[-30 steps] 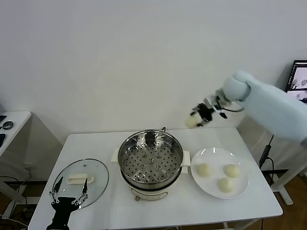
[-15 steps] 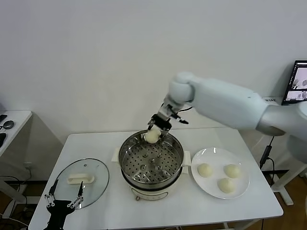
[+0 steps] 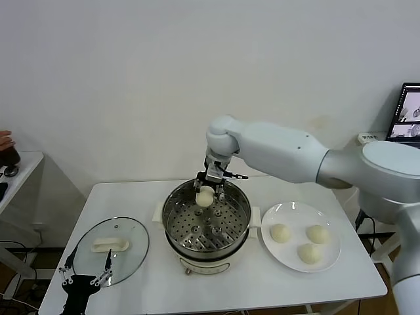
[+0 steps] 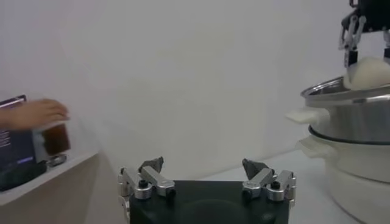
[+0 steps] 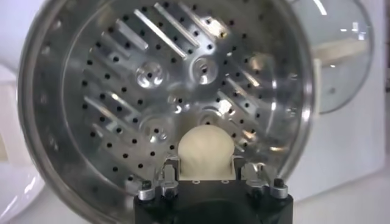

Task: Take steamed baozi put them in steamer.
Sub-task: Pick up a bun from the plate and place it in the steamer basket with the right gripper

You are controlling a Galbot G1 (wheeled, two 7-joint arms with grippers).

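Note:
The steamer point(image 3: 167, 220), a shiny steel pot with a perforated floor point(image 5: 122, 91), stands mid-table on its cream base. My right gripper point(image 3: 206, 191) hangs over its far rim, shut on one steamed baozi point(image 3: 205, 196). In the right wrist view the pale bun point(image 5: 206, 152) sits between the two fingers, above the holes. Three more baozi point(image 3: 280, 232) point(image 3: 317, 233) point(image 3: 308, 253) lie on the white plate point(image 3: 331, 262) to the right. My left gripper point(image 3: 84, 275) waits open at the table's front left corner, empty point(image 4: 204, 173).
A round glass lid point(image 3: 134, 252) with a white oblong handle point(image 3: 109, 245) lies left of the steamer, just beyond my left gripper. A person's hand point(image 3: 5, 140) holds a dark object over the side table at far left. A monitor point(image 3: 407, 111) stands at far right.
My right arm has carried the baozi leftward from above the plate side to over the steamer and lowered it toward the rim. A hand has appeared at far left.

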